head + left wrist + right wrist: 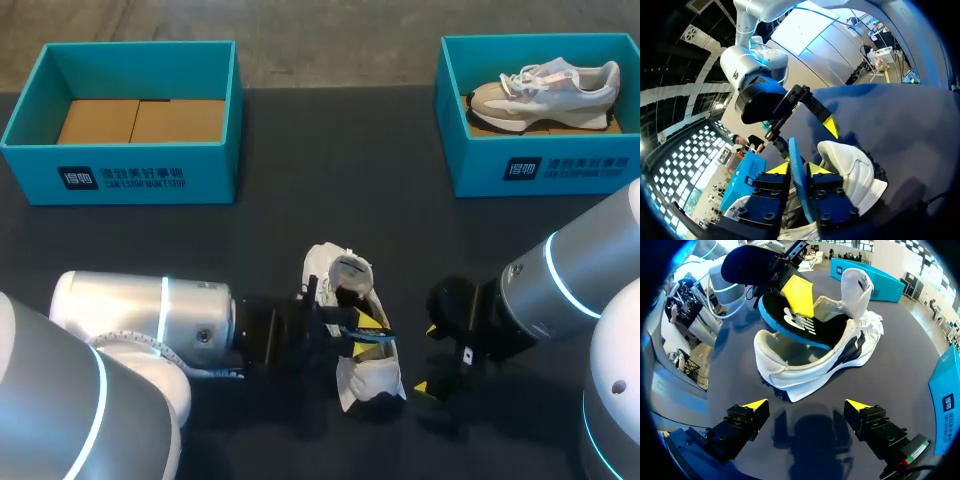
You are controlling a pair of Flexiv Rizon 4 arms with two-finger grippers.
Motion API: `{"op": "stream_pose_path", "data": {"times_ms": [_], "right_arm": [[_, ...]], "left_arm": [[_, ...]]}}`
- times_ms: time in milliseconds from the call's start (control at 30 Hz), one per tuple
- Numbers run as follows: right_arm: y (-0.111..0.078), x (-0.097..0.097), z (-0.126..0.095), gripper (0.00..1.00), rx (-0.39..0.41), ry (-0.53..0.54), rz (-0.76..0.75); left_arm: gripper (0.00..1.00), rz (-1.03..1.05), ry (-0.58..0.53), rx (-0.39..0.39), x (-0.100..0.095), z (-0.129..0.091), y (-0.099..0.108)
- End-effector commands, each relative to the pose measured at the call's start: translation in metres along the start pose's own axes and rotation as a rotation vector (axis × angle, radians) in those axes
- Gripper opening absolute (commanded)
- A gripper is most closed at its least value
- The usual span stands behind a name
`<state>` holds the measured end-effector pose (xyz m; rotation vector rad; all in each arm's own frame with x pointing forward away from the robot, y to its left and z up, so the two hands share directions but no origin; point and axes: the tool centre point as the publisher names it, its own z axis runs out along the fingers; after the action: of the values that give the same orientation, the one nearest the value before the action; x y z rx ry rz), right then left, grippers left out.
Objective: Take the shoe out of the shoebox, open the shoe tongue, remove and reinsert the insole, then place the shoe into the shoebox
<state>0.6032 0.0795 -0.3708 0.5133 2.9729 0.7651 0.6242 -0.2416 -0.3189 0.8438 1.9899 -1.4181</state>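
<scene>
An empty box (120, 160) sits well beyond the left gripper (799, 169). That gripper pinches the insole (795, 155) by its edge, a finger on each face. The insole's heel end is raised clear of the shoe (372, 380) and its front end is tucked inside, probably midway through removal or reinsertion. The shoe lies just ahead of the right gripper (806, 405), whose fingers are spread and empty, likely ready to steady it. Far beyond, a second box (540, 170) holds another shoe (545, 90). Everything rests on a dark matte table (300, 180).

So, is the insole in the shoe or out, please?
Partly out: left gripper pinches the insole, heel end raised, front inside the shoe.
</scene>
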Motion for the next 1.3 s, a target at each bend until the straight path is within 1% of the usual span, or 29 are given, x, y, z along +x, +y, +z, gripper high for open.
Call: {"op": "stream_pose_path", "data": {"times_ms": [33, 233, 367, 733, 833, 900, 967, 1033, 1100, 1300], "right_arm": [[0.0, 0.002, -0.001, 1.0, 0.0, -0.003, 0.001], [0.0, 0.002, -0.001, 1.0, 0.0, -0.003, 0.001], [0.0, 0.002, -0.001, 1.0, 0.0, -0.003, 0.001], [0.0, 0.002, -0.001, 1.0, 0.0, -0.003, 0.001], [0.0, 0.002, -0.001, 1.0, 0.0, -0.003, 0.001], [0.0, 0.002, -0.001, 1.0, 0.0, -0.003, 0.001], [0.0, 0.002, -0.001, 1.0, 0.0, -0.003, 0.001], [0.0, 0.002, -0.001, 1.0, 0.0, -0.003, 0.001], [0.0, 0.002, -0.001, 1.0, 0.0, -0.003, 0.001], [0.0, 0.002, -0.001, 1.0, 0.0, -0.003, 0.001]], "left_arm": [[0.0, 0.007, 0.003, -0.017, 0.003, 0.005, -0.004], [0.0, 0.037, 0.021, -0.035, 0.009, 0.01, 0.0], [0.0, 0.056, 0.02, -0.076, 0.009, 0.012, 0.007], [0.0, 0.026, 0.037, -0.14, 0.008, 0.014, 0.032], [0.0, 0.015, 0.036, -0.141, 0.008, 0.014, 0.033], [0.0, 0.008, 0.036, -0.126, 0.007, 0.013, 0.029], [0.21, 0.003, 0.034, -0.107, 0.006, 0.012, 0.024], [0.27, 0.001, 0.03, -0.091, 0.006, 0.011, 0.018], [0.29, -0.001, 0.031, -0.076, 0.006, 0.009, 0.012], [0.28, -0.005, 0.037, -0.046, 0.006, 0.006, 0.001]]}}
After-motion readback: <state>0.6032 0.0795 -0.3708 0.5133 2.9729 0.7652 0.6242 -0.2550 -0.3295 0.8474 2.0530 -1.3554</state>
